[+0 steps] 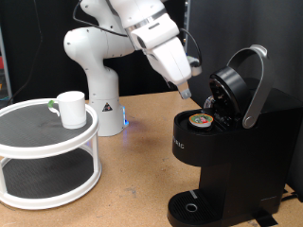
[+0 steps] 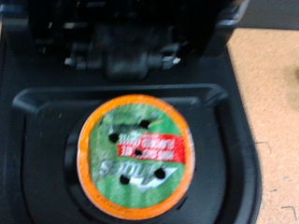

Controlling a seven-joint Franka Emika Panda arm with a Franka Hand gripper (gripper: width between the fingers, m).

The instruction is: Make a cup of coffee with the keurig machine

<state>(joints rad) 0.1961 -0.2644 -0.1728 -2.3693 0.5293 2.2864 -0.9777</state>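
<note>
Keurig machine point(image 1: 222, 142) stood at the desk's right edge, lid raised, pod point(image 2: 135, 156) seated in its open chamber, gripper point(image 1: 185, 95) poised just above the pod, finger spacing indeterminable, cup point(image 1: 70, 109) rested on the white two-tier stand point(image 1: 47, 151) near the desk's left edge

Prob. a lab: robot arm point(image 1: 128, 38) bolted on wooden bench point(image 1: 142, 142)

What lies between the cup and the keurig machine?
In the exterior view, only bare tabletop and the robot's white base lie between the cup and the keurig machine.
</note>
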